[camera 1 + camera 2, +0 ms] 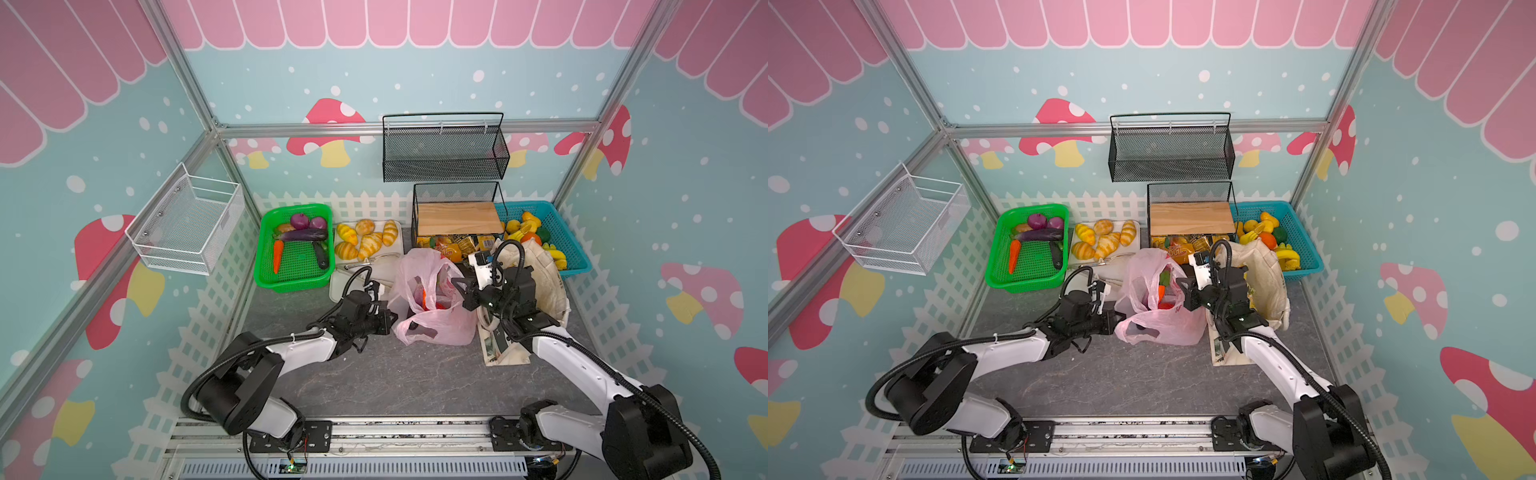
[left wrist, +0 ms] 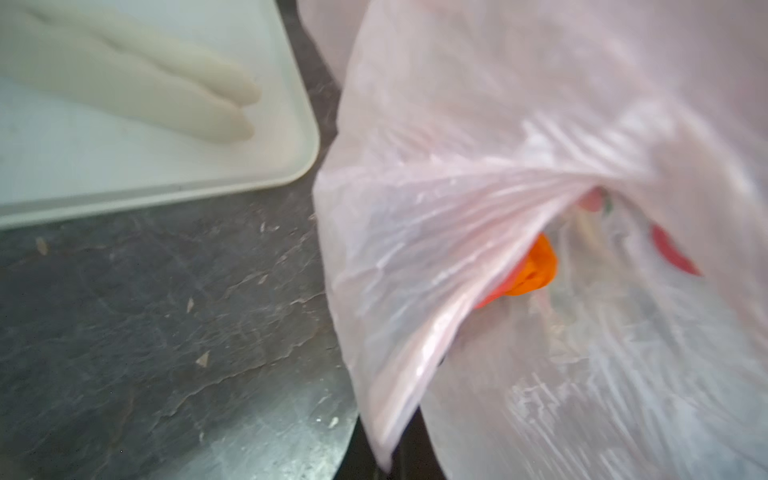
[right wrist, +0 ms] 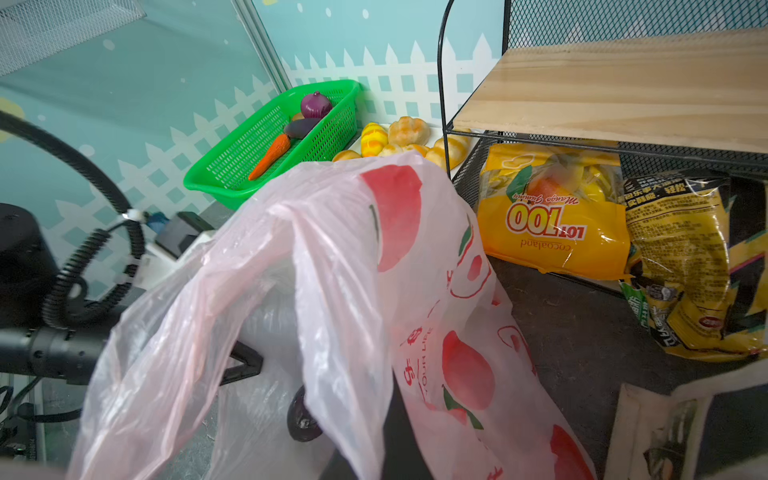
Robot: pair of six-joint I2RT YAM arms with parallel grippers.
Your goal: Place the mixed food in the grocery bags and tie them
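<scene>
The pink plastic grocery bag (image 1: 434,320) stands mid-table with its mouth pulled apart. My left gripper (image 1: 388,316) is shut on its left rim, the film pinched between the jaws (image 2: 388,463). My right gripper (image 1: 457,286) is shut on the right handle (image 3: 386,457). Orange and red food (image 1: 1163,293) lies inside the bag (image 2: 457,166). The cream canvas tote (image 1: 540,266) slumps under my right arm. A carrot (image 1: 277,255) and an eggplant (image 1: 299,235) lie in the green basket (image 1: 266,266). Yellow snack packets (image 3: 552,220) sit under the rack.
A white tray (image 1: 338,286) with bread rolls (image 1: 365,243) lies just behind my left gripper. The black wire rack with a wooden shelf (image 1: 457,218) and a blue basket of fruit (image 1: 575,253) stand at the back right. Wire baskets hang on the walls.
</scene>
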